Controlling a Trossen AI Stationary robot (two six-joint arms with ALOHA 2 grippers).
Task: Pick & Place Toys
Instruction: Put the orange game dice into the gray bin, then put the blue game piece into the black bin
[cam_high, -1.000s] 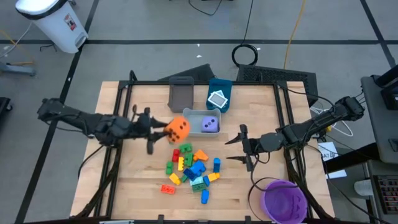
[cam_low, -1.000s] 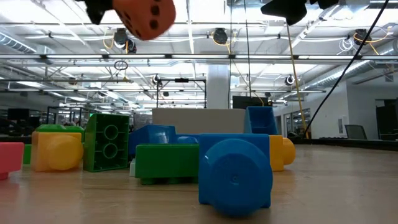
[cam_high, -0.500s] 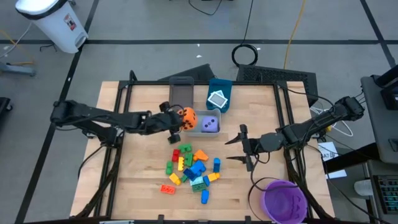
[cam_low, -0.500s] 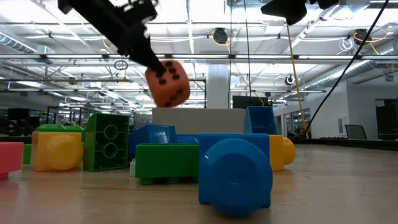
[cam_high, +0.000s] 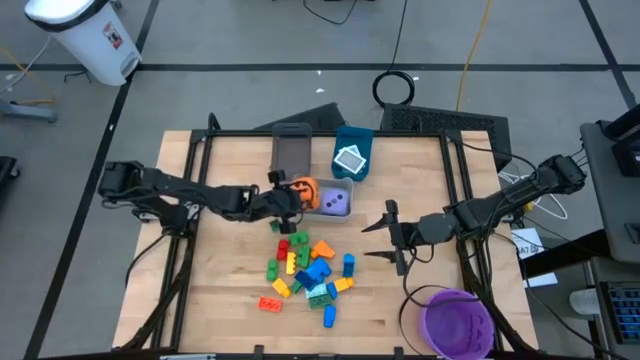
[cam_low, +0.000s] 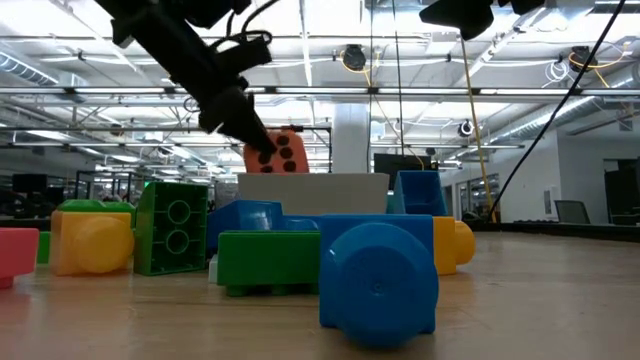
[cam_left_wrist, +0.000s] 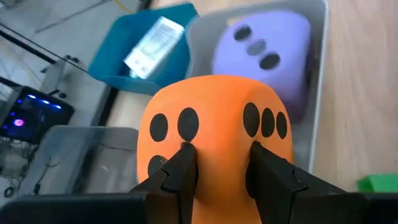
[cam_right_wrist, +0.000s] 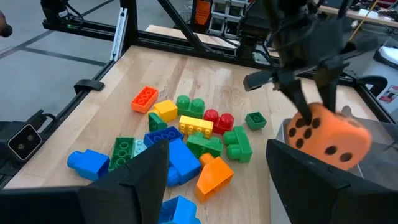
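A: The left gripper (cam_left_wrist: 219, 163) has its jaws clenched on the orange die (cam_high: 303, 190), held inside the rim of the grey bin (cam_high: 346, 186), where the purple die (cam_high: 339, 203) already sits.

B: Then I'd let go low, beside the purple one, so it doesn't bounce out.

A: Room inside looks tight. The blue bin (cam_high: 352, 139) with its tile (cam_high: 350, 159) stands just behind, and the brick pile (cam_high: 305, 268) lies near on the surface.

B: The right gripper (cam_high: 389, 238), jaws parted and empty, waits well apart, so withdrawing to the left looks unobstructed.
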